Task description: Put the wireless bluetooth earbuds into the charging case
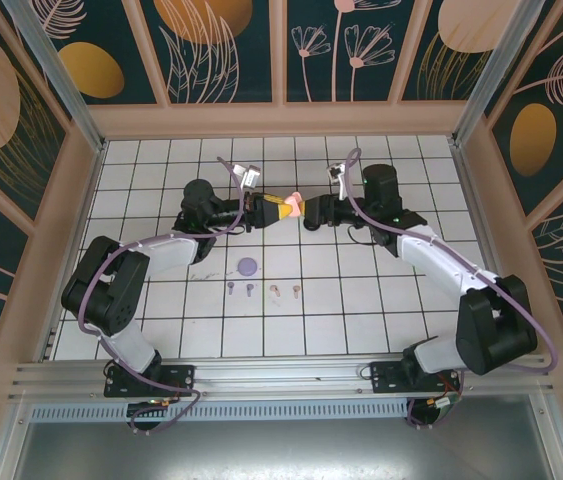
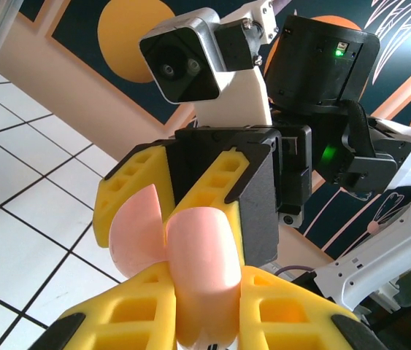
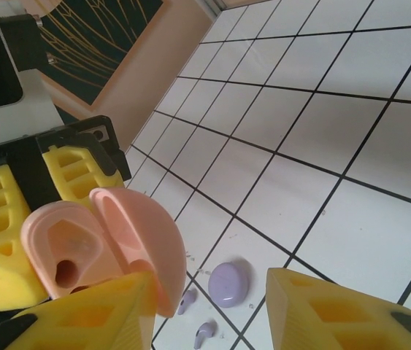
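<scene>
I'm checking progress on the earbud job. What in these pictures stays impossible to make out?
- Pink case, right wrist view: its lower part is hidden behind the right gripper's yellow pad, and the sockets are blurred.
- Earbuds, top view: too small to show which way the stems point.
- Black earbuds: not found.
- Left gripper, left wrist view: cut off by the bottom edge.

You are looking into a purpose-built robot test cell, not a home or shop: a white gridded table (image 1: 361, 300) sits boxed in by aluminium frame posts (image 1: 51, 80) and printed panels (image 1: 211, 45) of gold discs and line-drawn flowers at left, right and far, with two arms bolted to a metal rail (image 1: 281, 375) at the near edge
</scene>
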`<move>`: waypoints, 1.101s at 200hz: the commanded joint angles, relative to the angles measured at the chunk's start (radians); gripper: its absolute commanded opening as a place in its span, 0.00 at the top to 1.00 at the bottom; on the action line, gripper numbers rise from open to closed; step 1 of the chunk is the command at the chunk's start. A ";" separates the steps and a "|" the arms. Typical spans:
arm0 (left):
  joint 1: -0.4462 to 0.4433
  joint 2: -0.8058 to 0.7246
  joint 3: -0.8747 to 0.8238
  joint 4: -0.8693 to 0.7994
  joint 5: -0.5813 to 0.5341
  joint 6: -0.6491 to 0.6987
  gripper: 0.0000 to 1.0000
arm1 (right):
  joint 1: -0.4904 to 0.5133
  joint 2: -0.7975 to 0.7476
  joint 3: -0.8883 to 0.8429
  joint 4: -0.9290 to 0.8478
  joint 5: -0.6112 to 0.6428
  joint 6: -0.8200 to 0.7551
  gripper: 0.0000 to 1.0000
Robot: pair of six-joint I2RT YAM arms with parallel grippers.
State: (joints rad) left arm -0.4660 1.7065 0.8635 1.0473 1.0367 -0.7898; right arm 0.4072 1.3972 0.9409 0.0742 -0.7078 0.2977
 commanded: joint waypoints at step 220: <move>0.025 -0.053 0.057 -0.206 -0.109 0.165 0.28 | 0.033 0.059 0.279 -0.369 0.290 -0.171 1.00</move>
State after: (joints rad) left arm -0.4686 1.7206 0.8783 0.9810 0.9150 -0.7387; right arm 0.4358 1.4559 1.1774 -0.1749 -0.5266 0.2192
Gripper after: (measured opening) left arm 0.689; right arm 0.051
